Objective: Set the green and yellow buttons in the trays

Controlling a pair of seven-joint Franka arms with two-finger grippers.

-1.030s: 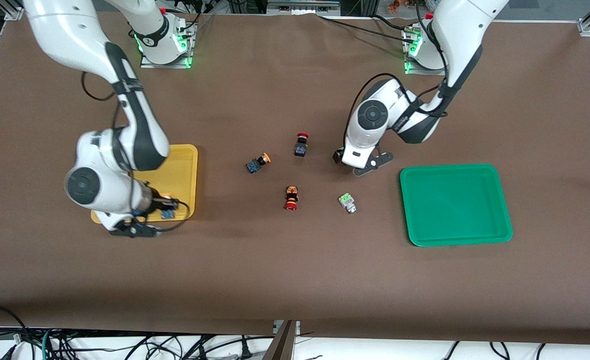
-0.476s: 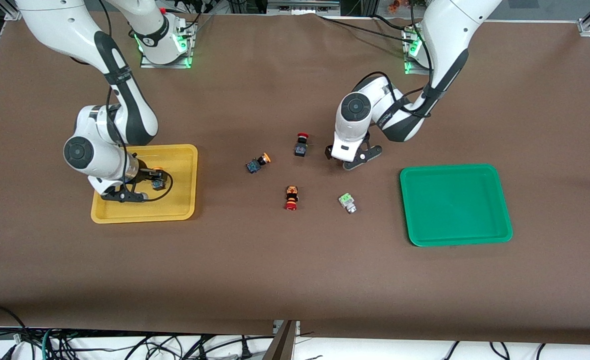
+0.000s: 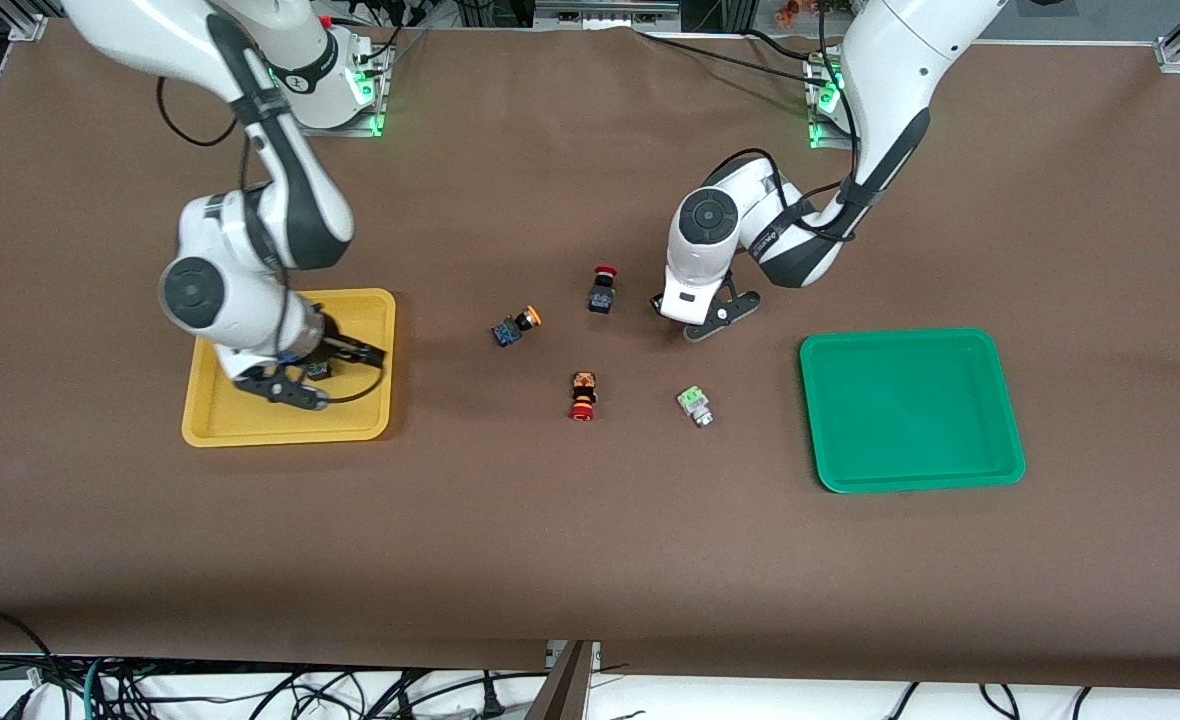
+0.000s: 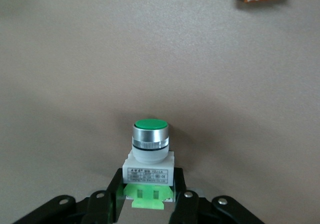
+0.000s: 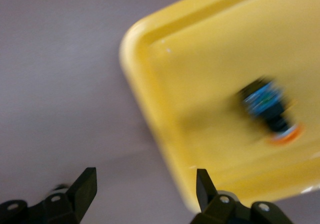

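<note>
A: Where is the green button that is in play?

B: The held green button (image 4: 150,156) sits in the left gripper (image 3: 698,318), in the upper middle of the front view. The fingers press on its white body from both sides, so I judge it pinched. Its long axis runs from the pale-green base between the fingers out to the cap. I cannot tell whether it is clear of the table.

A: And which way is its tray?

B: The green tray (image 3: 910,410) is lower in the frame and toward the left arm's end of the table, well apart from the gripper. Only bare brown table lies between, so the carry looks open. The raised rim is the one edge to clear.

A: Anything close by?

B: The loose green button (image 3: 695,405) lies on its side, nearer the camera than the gripper and off the line to the tray. The black-bodied red switch (image 3: 602,290) stands just beside the gripper toward the right arm's end. The orange-bodied red switch (image 3: 582,395) lies lower, near mid-frame.

A: The other arm?

B: The right gripper (image 3: 295,380) is over the yellow tray (image 3: 230,415) with its fingers spread and nothing between them. One tray yellow button (image 5: 270,112) lies in that tray, on its side. The loose yellow button (image 3: 515,325) lies at mid-table, roughly midway between the two grippers.
</note>
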